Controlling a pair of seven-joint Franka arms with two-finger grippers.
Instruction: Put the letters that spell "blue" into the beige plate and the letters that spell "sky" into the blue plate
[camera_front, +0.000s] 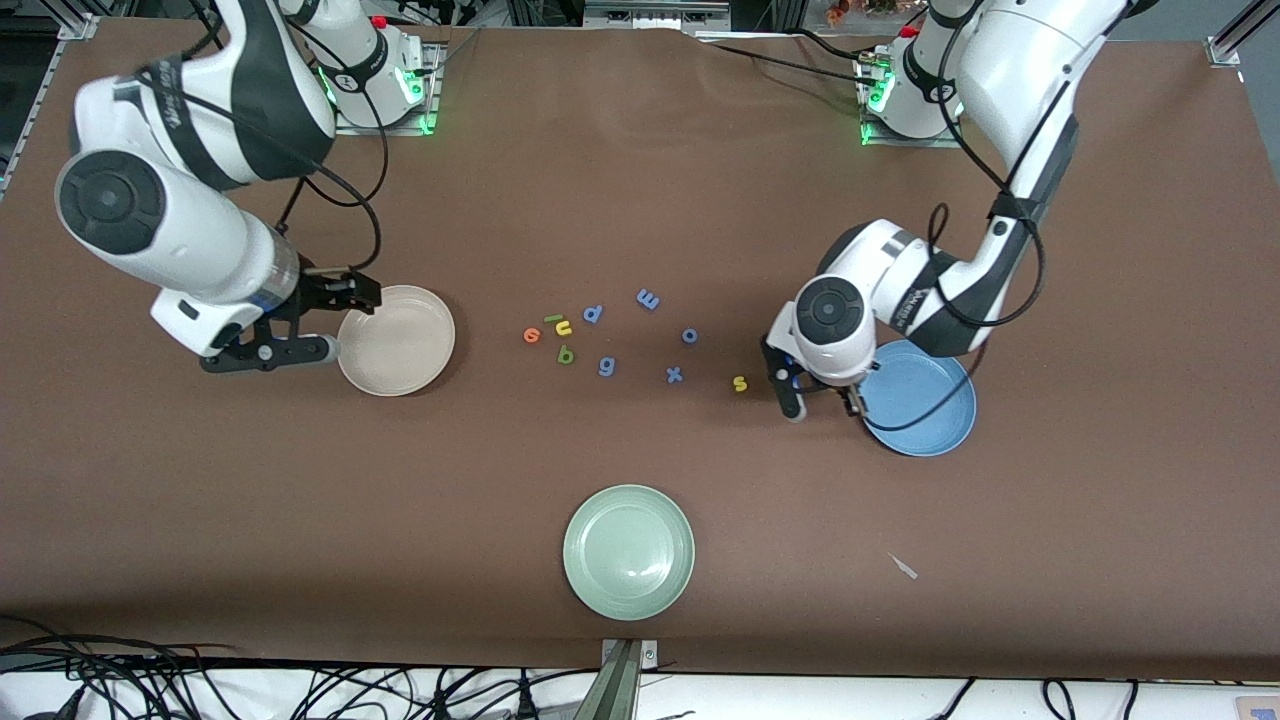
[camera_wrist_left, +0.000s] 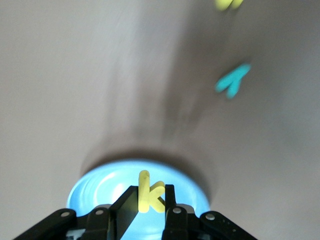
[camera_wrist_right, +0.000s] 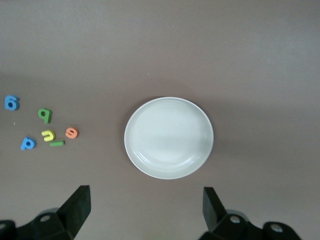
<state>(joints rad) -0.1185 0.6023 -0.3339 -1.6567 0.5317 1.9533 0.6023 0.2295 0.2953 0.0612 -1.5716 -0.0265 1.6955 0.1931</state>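
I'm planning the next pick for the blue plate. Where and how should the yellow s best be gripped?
The yellow s lies flat and alone on the table beside the blue plate. Probably best to come straight down from above and pinch across its narrow middle; nothing crowds it, and flat it offers no edge to a sideways approach.

a wide table covered in matte brown sheeting fills nearly the whole front view. the covering lies flat, and the light on it is even and soft. a small pale scrap rests on the brown surface toward the left arm's end, near the front edge. along that front edge runs a white ledge with tangled black cables, and a metal bracket sits at its middle. aluminium framing shows at the upper corners.
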